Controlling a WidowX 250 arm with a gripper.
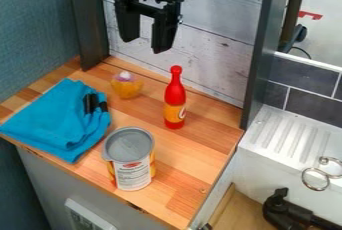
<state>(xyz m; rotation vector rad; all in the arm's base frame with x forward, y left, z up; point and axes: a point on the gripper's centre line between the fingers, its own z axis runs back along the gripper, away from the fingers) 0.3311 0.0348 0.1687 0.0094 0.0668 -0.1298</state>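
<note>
The black gripper (147, 44) hangs at the top of the view in front of the whitish wood-plank wall, its two fingers apart and nothing between them. Below and slightly right of it, a red bottle (175, 99) with an orange label stands upright on the wooden counter (194, 154). A small orange-yellow object (126, 86) with a pale, purplish top sits at the back, left of the bottle. A can (130, 159) with a grey lid stands near the front edge. On the left lies a folded blue cloth (57, 119) with black parts on it.
Dark upright posts (264, 49) frame the plank wall (214, 64) on both sides. At the right are a white ridged ledge (287, 134) with metal rings (315, 179), dark tiles (304, 76) and a black fixture (287, 211) lower down. A teal panel (33, 39) borders the left.
</note>
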